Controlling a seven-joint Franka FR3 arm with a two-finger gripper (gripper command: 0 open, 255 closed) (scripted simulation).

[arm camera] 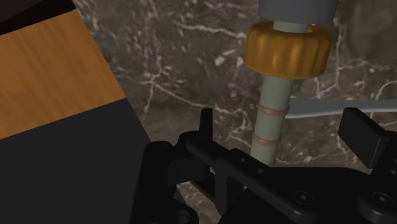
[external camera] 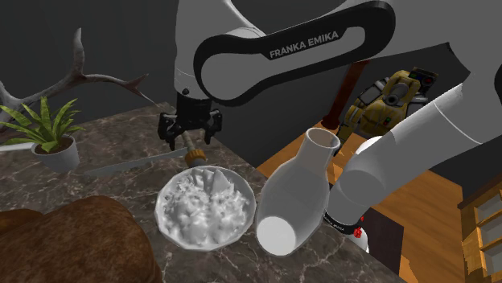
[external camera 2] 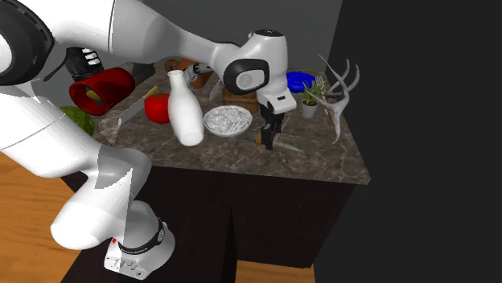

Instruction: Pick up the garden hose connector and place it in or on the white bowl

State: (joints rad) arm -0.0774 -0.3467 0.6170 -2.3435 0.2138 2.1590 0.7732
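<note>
The garden hose connector [external camera: 195,155] is a grey stem with an orange ring [arm camera: 287,54]. It sits on the dark marble top just beyond the far rim of the white bowl [external camera: 248,211], which holds a crumpled white mass. My black gripper [external camera: 190,137] hangs right over the connector and is open. In the wrist view the stem [arm camera: 270,121] runs between the two fingers [arm camera: 207,124] with a gap on each side, touching neither. From the second exterior view the gripper [external camera 2: 269,138] stands to the right of the bowl [external camera 2: 228,131].
A tall white vase [external camera: 298,193] stands beside the bowl near the counter edge, with wooden floor beyond. A grey knife [external camera: 121,166] lies by the connector. A potted plant [external camera: 48,133], an antler [external camera: 80,76] and a brown loaf [external camera: 72,241] are toward the shoulder view's left.
</note>
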